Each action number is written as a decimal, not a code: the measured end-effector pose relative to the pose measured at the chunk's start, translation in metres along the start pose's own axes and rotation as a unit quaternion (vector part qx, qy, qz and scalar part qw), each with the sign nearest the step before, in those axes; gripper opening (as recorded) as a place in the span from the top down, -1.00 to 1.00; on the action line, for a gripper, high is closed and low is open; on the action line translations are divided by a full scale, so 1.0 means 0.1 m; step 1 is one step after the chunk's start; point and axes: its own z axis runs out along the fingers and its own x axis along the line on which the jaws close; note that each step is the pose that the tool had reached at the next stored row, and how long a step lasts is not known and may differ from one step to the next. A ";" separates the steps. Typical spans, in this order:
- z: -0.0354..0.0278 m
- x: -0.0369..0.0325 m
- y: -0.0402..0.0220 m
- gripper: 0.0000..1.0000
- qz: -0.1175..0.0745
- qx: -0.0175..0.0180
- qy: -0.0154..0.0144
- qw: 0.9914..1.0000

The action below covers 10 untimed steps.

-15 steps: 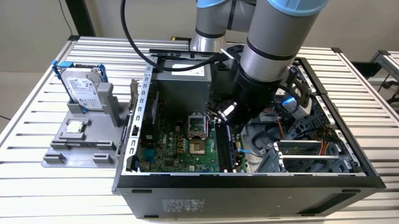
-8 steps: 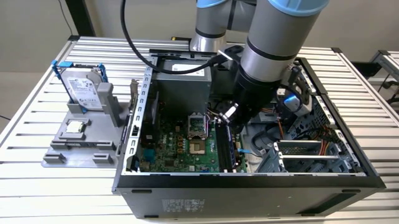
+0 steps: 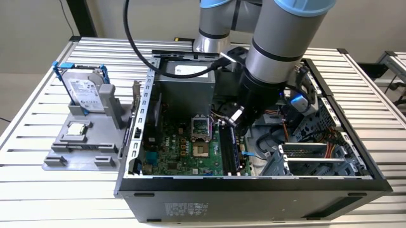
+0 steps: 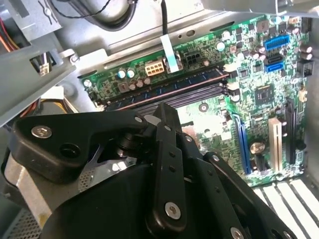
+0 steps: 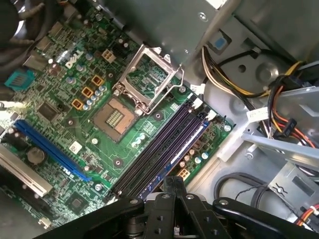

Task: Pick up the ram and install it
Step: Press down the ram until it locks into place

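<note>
On the exterior view's left, a hard drive (image 3: 84,92) is being held upright in a grey holder (image 3: 85,137) on the table (image 3: 38,114). Rightward, the ram (image 3: 229,151) is being seen seated in the motherboard (image 3: 184,154) slots, under the claw (image 3: 233,124), whose opening cannot be told.

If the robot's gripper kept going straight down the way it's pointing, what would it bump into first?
Probably the ram sitting in the memory slots on the motherboard, just beyond the gripper; depth is hard to judge.
</note>
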 end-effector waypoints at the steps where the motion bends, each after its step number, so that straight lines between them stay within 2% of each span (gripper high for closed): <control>1: 0.000 -0.001 -0.001 1.00 -0.005 0.000 0.000 1.000; 5: 0.000 -0.004 -0.003 1.00 -0.024 -0.001 0.000 1.000; 10: 0.000 -0.008 -0.007 1.00 -0.047 -0.001 0.001 0.999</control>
